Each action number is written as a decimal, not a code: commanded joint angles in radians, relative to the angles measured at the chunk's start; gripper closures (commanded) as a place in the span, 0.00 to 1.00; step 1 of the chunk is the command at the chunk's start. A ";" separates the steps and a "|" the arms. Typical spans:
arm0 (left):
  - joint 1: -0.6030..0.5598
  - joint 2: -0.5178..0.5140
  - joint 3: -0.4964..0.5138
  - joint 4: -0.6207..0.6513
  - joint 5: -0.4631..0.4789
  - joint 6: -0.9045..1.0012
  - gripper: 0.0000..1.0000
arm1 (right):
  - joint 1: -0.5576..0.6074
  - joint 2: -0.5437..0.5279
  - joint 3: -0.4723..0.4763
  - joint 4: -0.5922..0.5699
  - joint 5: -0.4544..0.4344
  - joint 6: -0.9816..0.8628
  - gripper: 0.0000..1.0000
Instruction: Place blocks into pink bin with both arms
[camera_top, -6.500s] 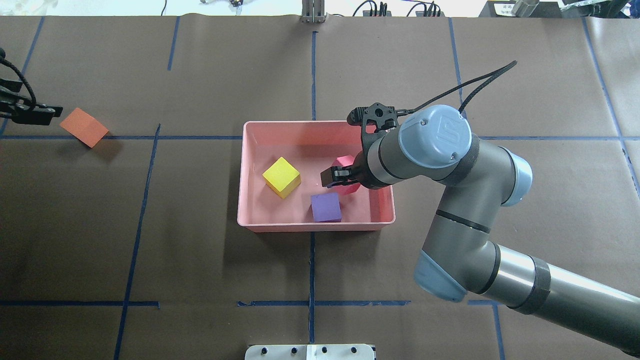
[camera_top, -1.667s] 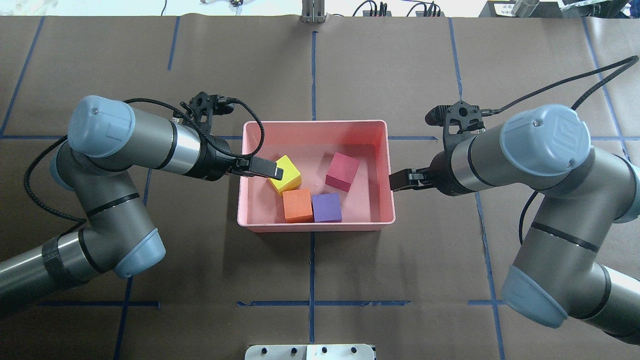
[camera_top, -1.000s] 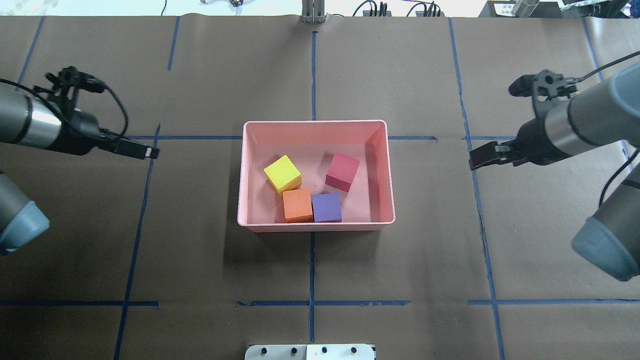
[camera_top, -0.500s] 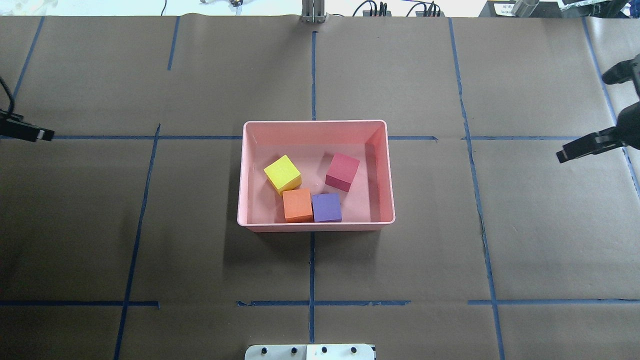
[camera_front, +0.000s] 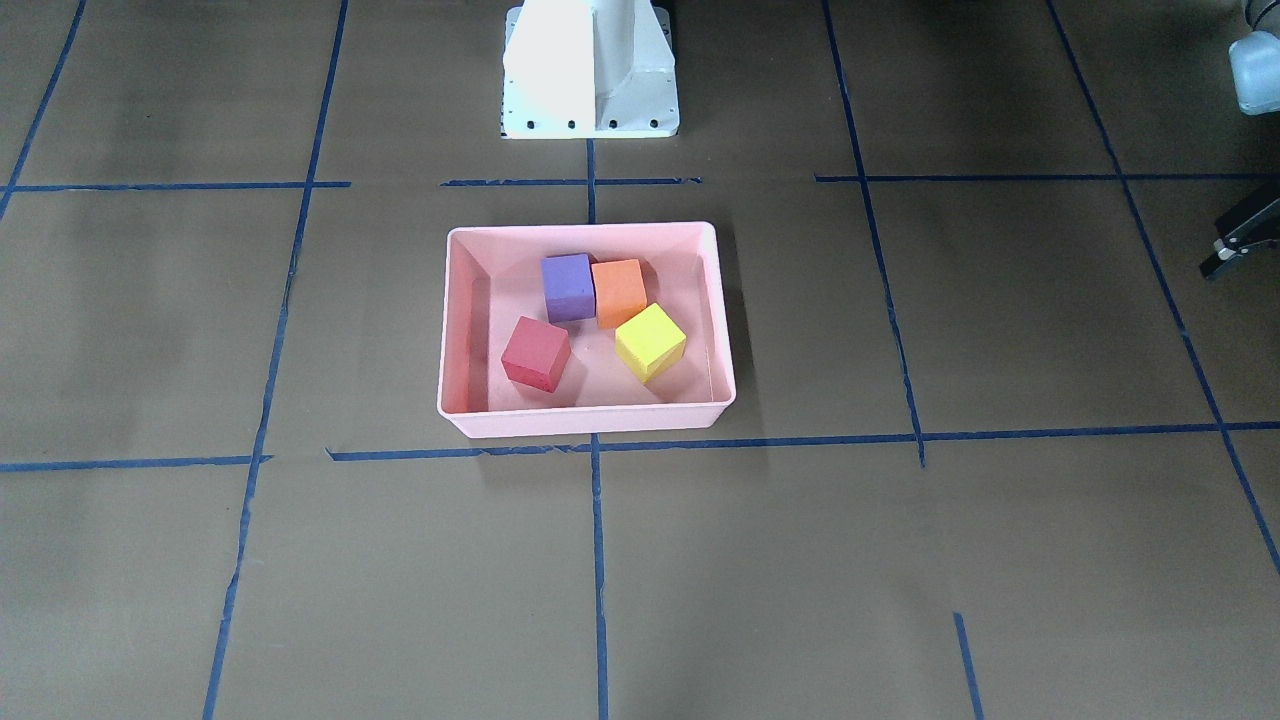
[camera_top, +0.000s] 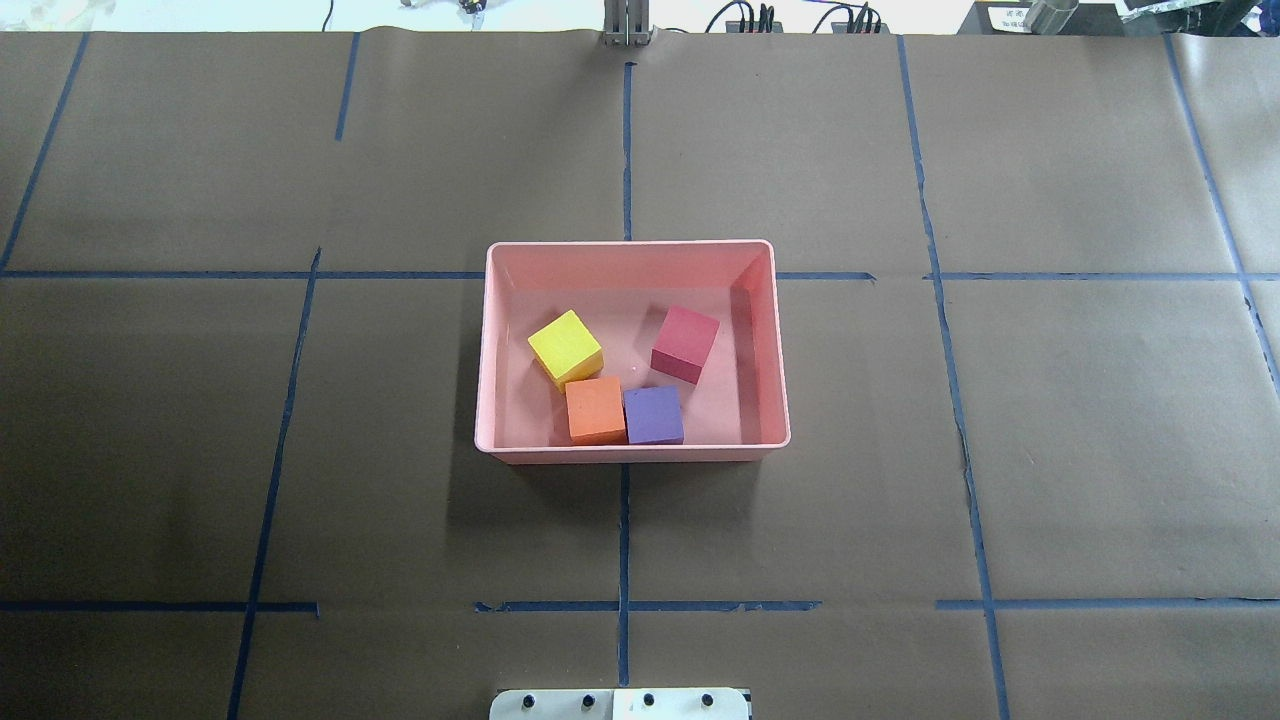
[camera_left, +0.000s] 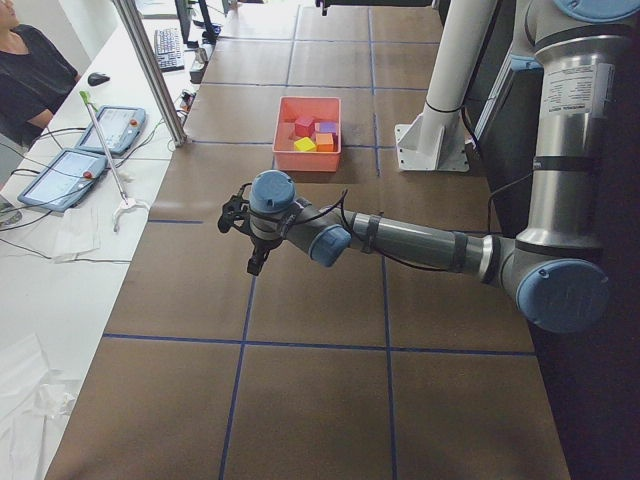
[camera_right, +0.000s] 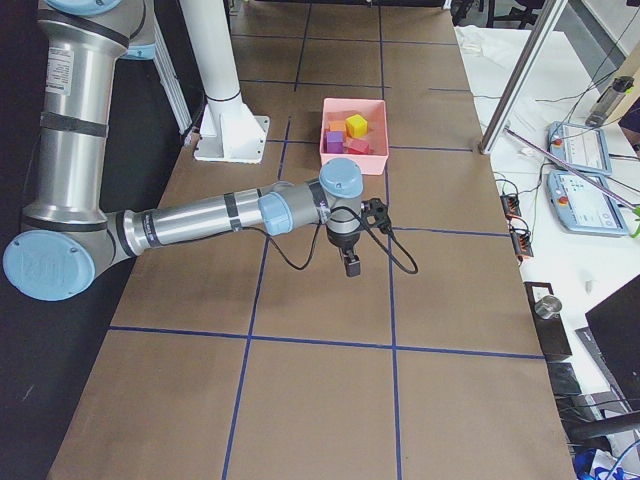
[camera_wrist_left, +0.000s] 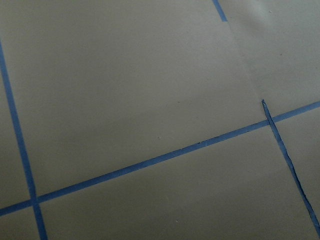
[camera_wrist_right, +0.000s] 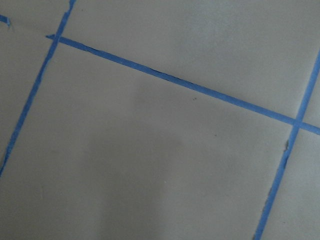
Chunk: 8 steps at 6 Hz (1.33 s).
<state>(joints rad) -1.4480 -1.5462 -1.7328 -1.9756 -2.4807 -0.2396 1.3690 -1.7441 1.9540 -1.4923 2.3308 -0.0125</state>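
Observation:
The pink bin (camera_top: 630, 244) stands at the table's middle, also in the front-facing view (camera_front: 580, 229). Inside lie the yellow block (camera_top: 565, 345), the red block (camera_top: 685, 342), the orange block (camera_top: 595, 410) and the purple block (camera_top: 653, 414); orange and purple touch. Both arms are out of the overhead view. My left gripper (camera_left: 254, 265) hangs over bare table far from the bin; a piece of it shows at the front-facing view's right edge (camera_front: 1222, 262). My right gripper (camera_right: 353, 268) hangs over bare table at the other end. I cannot tell whether either is open or shut.
The white pedestal (camera_front: 590, 65) stands at the robot's side of the table. Blue tape lines cross the brown table cover. A metal post (camera_left: 150, 70), tablets (camera_left: 60, 175) and a person (camera_left: 30, 80) are beyond the far table edge.
Both arms have drawn back outward from the bin and left the overhead view. The orange block, earlier on the table's left, lies in the bin. The blocks have not moved lately.

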 joint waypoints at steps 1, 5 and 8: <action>-0.092 0.066 0.019 0.056 -0.044 0.175 0.00 | 0.102 -0.011 -0.012 -0.158 0.009 -0.188 0.00; -0.126 0.101 -0.030 0.336 0.082 0.328 0.00 | 0.113 -0.057 -0.004 -0.146 0.022 -0.190 0.00; -0.190 0.140 -0.075 0.560 0.219 0.315 0.00 | 0.113 -0.051 -0.020 -0.143 0.021 -0.190 0.00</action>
<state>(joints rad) -1.6233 -1.4077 -1.7788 -1.4580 -2.3195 0.0683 1.4814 -1.7928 1.9316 -1.6360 2.3496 -0.2022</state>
